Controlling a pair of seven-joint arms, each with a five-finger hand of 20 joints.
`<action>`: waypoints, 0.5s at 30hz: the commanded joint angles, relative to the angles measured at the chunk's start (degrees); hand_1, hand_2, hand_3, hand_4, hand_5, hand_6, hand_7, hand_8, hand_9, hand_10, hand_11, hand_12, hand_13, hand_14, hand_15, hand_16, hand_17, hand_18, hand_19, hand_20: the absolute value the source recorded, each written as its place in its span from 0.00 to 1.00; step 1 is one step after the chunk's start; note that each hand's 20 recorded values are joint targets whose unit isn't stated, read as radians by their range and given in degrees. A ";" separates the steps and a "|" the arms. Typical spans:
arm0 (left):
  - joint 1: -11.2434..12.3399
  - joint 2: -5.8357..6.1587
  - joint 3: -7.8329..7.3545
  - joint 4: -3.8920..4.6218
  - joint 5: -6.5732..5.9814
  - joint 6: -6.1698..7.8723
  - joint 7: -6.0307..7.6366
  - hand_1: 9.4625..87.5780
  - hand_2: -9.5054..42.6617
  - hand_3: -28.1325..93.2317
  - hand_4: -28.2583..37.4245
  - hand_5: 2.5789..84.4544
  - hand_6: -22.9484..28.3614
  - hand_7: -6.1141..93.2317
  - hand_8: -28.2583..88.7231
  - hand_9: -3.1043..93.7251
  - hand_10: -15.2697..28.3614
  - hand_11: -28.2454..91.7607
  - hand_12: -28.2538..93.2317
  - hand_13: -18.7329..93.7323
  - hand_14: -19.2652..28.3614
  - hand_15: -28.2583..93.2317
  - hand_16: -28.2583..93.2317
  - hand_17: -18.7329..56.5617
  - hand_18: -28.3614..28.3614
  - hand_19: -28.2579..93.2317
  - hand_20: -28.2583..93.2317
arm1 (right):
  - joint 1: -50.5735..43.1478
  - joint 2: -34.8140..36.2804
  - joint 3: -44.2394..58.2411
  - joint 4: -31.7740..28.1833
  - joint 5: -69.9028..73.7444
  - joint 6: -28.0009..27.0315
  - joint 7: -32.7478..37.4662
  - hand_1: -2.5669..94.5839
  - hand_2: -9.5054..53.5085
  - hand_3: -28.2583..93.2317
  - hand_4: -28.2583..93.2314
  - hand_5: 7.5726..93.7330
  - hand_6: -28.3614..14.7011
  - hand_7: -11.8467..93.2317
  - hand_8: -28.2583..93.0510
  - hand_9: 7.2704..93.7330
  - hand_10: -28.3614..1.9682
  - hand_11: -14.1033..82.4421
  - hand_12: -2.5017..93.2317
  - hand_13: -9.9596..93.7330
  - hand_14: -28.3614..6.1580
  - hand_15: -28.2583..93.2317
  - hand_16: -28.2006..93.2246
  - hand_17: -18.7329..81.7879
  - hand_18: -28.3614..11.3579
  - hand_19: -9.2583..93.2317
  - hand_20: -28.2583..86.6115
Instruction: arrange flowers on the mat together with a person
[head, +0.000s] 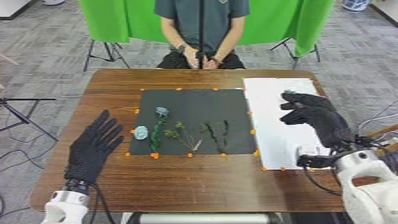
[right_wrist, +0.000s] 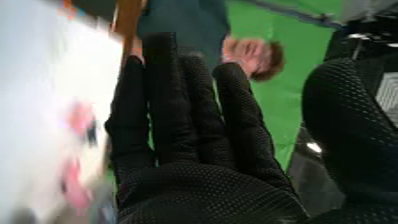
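The brown wooden table is filling the middle of the frame, and the dark mat is lying near its centre, edged with orange markers. The white sheet is running up and down the frame to the right of the mat.

The left hand is hovering at the lower left, well apart from the flowers, its straight fingers spreading wide and pointing up the frame. The right hand is hovering at the right, over the white sheet, its fingers standing straight, its thumb well apart, gripping nothing.

On the mat's left half, the blue-topped flower is showing a pale blue bloom on a green, leafy stem; its long axis is running nearly upright, bloom up, leaning slightly right. Near the mat's middle, the thin sprig is fanning its small green tips toward the upper left, its pale stalks pointing down. Just right of it, 2 dark green stems are lying side by side, 1 slanting from upper left to lower right, 1 nearly upright. The round pale blue bloom is sitting by the mat's left edge.

In the right wrist view, 2 blurred pink shapes are lying on the white.
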 joint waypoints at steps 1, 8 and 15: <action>1.81 -0.37 -0.22 -0.30 -0.21 0.76 -0.36 0.20 0.17 0.80 0.02 0.33 0.49 0.19 0.17 0.28 0.60 0.32 0.36 0.35 0.67 0.32 0.27 0.09 0.88 0.56 0.30 | 4.20 7.05 1.84 7.33 -19.74 8.74 0.61 0.33 0.12 0.92 0.02 0.45 0.53 0.34 0.12 0.47 0.44 0.40 0.26 0.55 0.45 0.64 0.35 0.38 0.19 0.76 0.56; 1.57 -0.74 -1.49 -0.42 0.63 0.14 -0.81 0.20 0.17 0.80 0.02 0.33 0.49 0.19 0.17 0.28 0.60 0.32 0.36 0.35 0.68 0.32 0.27 0.09 0.88 0.56 0.29 | 7.28 11.70 3.13 12.75 -51.55 -9.94 7.40 0.35 0.07 0.94 0.00 0.37 0.58 0.37 0.11 0.35 0.51 0.36 0.25 0.44 0.53 0.57 0.35 0.31 0.20 0.66 0.52; 2.44 -1.32 -1.97 -0.79 0.77 0.21 -1.24 0.19 0.17 0.80 0.02 0.33 0.49 0.19 0.17 0.28 0.60 0.32 0.36 0.35 0.68 0.32 0.27 0.09 0.88 0.56 0.29 | 11.79 14.80 -6.31 18.13 -59.03 -5.64 17.24 0.33 0.07 0.94 0.00 0.33 0.58 0.35 0.11 0.27 0.58 0.29 0.27 0.36 0.52 0.49 0.40 0.26 0.21 0.60 0.50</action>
